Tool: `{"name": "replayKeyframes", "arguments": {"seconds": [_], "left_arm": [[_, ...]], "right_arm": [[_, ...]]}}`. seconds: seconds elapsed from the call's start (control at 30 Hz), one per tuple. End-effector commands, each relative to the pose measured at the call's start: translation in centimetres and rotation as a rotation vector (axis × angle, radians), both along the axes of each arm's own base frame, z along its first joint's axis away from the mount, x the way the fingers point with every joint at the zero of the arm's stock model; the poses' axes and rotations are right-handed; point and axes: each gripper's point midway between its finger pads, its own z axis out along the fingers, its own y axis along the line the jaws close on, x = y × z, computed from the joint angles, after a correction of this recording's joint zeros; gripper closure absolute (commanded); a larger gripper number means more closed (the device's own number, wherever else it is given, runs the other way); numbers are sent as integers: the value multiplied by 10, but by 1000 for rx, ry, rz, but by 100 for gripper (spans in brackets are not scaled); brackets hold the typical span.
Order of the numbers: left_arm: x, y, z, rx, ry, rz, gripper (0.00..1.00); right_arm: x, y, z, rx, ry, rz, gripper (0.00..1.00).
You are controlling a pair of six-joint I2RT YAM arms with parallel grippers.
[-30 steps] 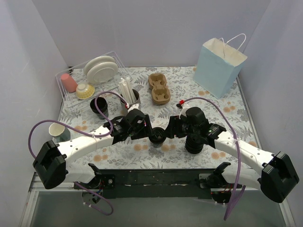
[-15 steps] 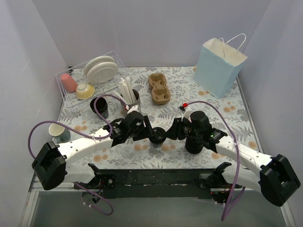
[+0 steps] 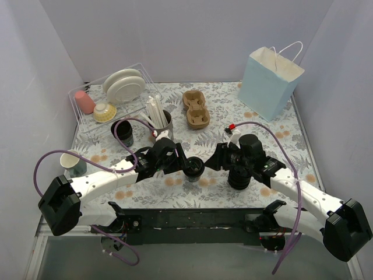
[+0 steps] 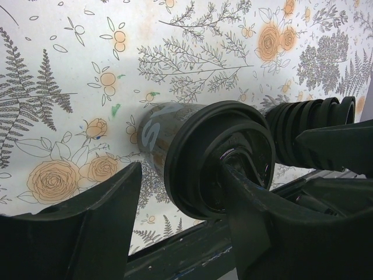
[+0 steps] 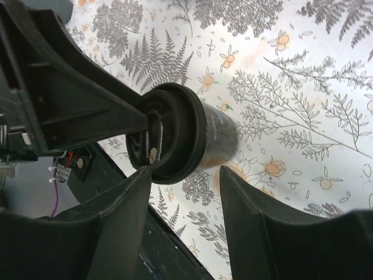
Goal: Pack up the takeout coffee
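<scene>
The takeout coffee (image 3: 194, 168), a black cup with a black lid, stands on the floral cloth between my two grippers. In the left wrist view the coffee (image 4: 204, 153) sits between my left gripper's (image 4: 180, 175) spread fingers. One finger (image 4: 250, 204) lies across the lid top and the other is apart from the cup. In the top view the left gripper (image 3: 185, 164) is at the cup's left. My right gripper (image 3: 214, 161) is open just right of the cup. In its wrist view the cup (image 5: 186, 137) lies just beyond the open right gripper (image 5: 186, 172), whose fingers hold nothing.
A ribbed stack of black lids (image 3: 239, 176) stands under the right wrist. A pale blue paper bag (image 3: 269, 81) is at the back right, a cardboard cup carrier (image 3: 196, 109) at the back middle. A lidless black cup (image 3: 123, 131), a tin of sticks (image 3: 158, 118) and a dish rack (image 3: 111, 96) are on the left.
My right arm has shifted a little to the right and toward the near edge, its gripper staying by the cup. The left arm and the cup have hardly moved.
</scene>
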Motion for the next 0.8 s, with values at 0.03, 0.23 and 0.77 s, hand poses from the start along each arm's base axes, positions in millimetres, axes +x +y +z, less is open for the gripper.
{"name": "replayKeyframes", "arguments": {"seconds": [0.03, 0.23, 0.77], "left_arm": [[-13, 23, -26, 103, 55, 4, 45], [-14, 23, -28, 104, 59, 4, 45], [-14, 28, -38, 139, 70, 14, 45]], "right_arm": [[8, 10, 31, 42, -61, 38, 39], [13, 21, 24, 49, -39, 77, 40], [-3, 21, -22, 30, 61, 122, 56]]}}
